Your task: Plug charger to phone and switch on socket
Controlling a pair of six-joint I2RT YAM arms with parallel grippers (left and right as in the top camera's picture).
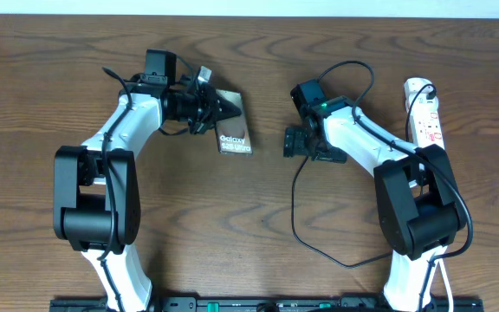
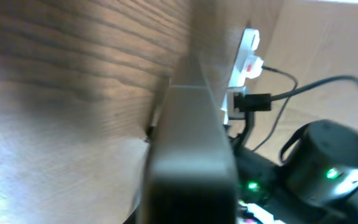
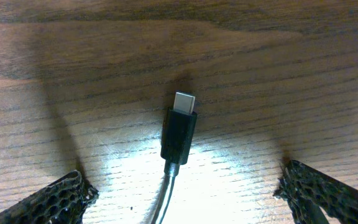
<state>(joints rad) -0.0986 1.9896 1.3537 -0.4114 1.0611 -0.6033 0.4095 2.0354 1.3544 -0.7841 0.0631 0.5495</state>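
The phone [image 1: 235, 137], dark with white "Galaxy" lettering, is at the table's middle left. My left gripper [image 1: 223, 107] is shut on its far end. In the left wrist view the phone [image 2: 191, 143] fills the lower centre as a dark blurred slab and hides the fingers. The charger's black connector [image 3: 179, 134] with its silver tip lies flat on the wood. My right gripper [image 3: 182, 179] stands wide open over its cable, a finger [image 3: 55, 199] on each side, touching nothing. The charger cable [image 1: 294, 208] loops toward the front. The white socket [image 1: 424, 113] lies at the far right.
The right arm's base [image 1: 418, 204] stands at the front right, and the left arm's base [image 1: 93, 195] at the left. In the left wrist view the socket [image 2: 247, 53] with a black plug [image 2: 253, 101] shows beyond the phone. Bare wood lies between phone and connector.
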